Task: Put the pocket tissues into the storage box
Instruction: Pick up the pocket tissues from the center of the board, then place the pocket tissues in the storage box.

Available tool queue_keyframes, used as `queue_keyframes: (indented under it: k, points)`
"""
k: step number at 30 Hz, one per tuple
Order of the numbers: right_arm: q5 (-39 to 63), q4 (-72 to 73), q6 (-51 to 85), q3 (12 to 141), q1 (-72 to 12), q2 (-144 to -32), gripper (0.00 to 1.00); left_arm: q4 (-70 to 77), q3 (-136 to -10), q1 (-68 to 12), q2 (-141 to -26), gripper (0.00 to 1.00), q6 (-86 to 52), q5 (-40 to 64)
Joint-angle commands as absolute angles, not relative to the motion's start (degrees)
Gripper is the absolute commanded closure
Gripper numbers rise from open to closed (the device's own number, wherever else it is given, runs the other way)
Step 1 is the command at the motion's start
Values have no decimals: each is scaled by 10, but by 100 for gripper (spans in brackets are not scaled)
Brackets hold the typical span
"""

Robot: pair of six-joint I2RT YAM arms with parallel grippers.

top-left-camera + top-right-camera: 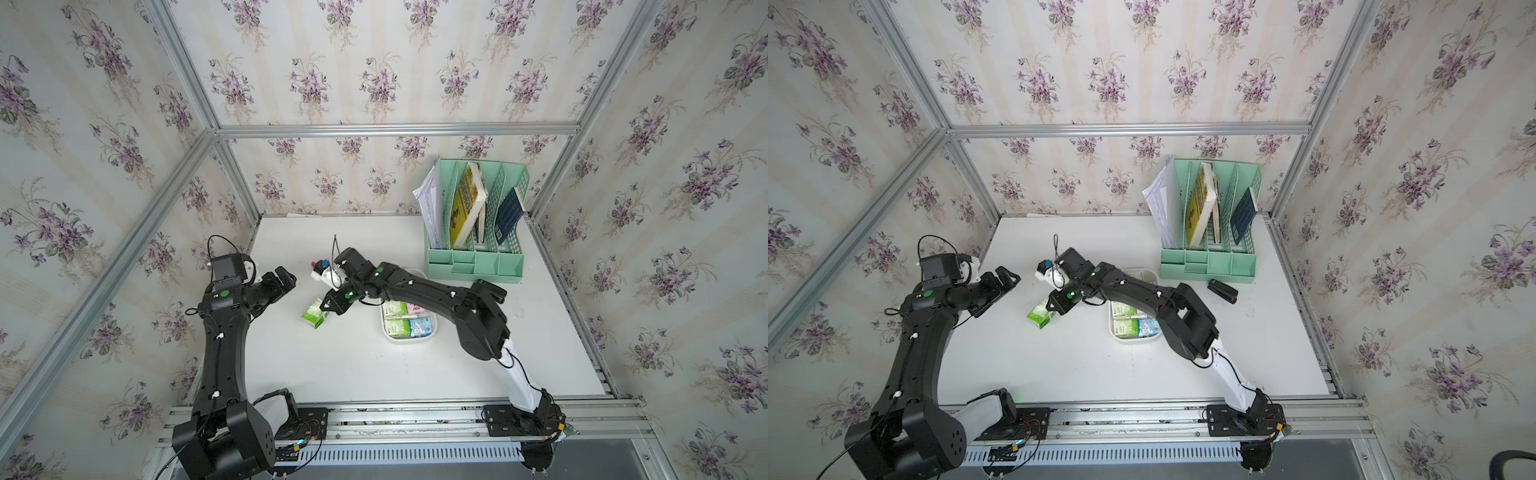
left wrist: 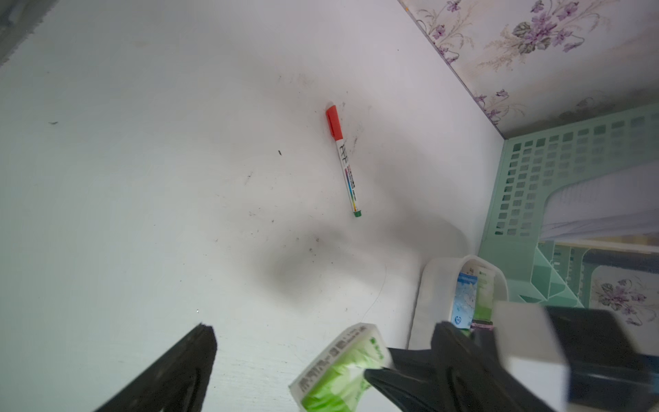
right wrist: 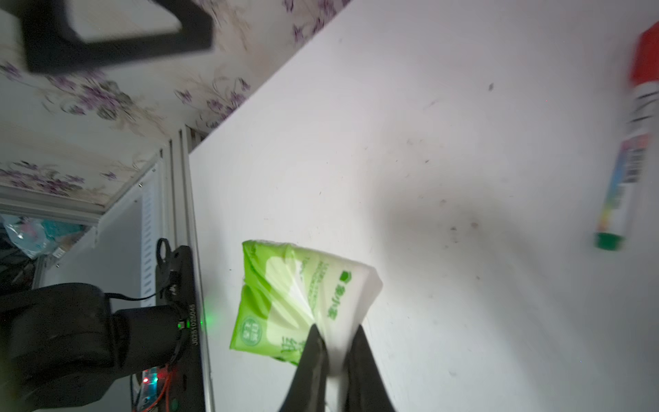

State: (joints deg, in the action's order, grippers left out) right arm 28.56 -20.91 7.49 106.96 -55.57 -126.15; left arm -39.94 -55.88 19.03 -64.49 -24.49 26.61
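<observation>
My right gripper is shut on one end of a green-and-white pocket tissue packet, which hangs tilted just left of the storage box. Whether its low edge touches the table I cannot tell. The shallow white storage box holds green, pink and light blue packets, and my right arm hides its far part. My left gripper stands open to the left of the held packet, holding nothing.
A red-capped marker pen lies on the table behind the grippers. At the back right stands a mint-green file organiser with books and papers. A black stapler lies in front of it. Papered walls enclose the white table.
</observation>
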Motion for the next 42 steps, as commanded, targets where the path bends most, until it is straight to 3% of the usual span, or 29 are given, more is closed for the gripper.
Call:
queue_keyframes:
  k: [1,8,15,21,32,35,39,42]
  points:
    - [271,-145,116,976,-529,-1178,100,-361,-556,153,-651,1,-259,270]
    - [198,-106,169,719,-458,-952,100,-295,-570,13,-687,1,-273,246]
    - [131,-107,218,526,-422,-784,100,-262,-600,-62,-743,1,-284,242]
    - [134,-90,263,474,-422,-779,100,-266,-626,-85,-774,1,-279,236]
    - [148,-115,261,491,-423,-843,100,-283,-647,-88,-787,1,-271,227]
    - [155,-121,254,499,-424,-852,87,-280,-645,-88,-786,1,-273,222]
    - [166,-123,251,505,-426,-857,60,-281,-646,-89,-790,1,-275,222]
    - [173,-128,250,512,-426,-859,53,-281,-647,-88,-790,1,-275,220]
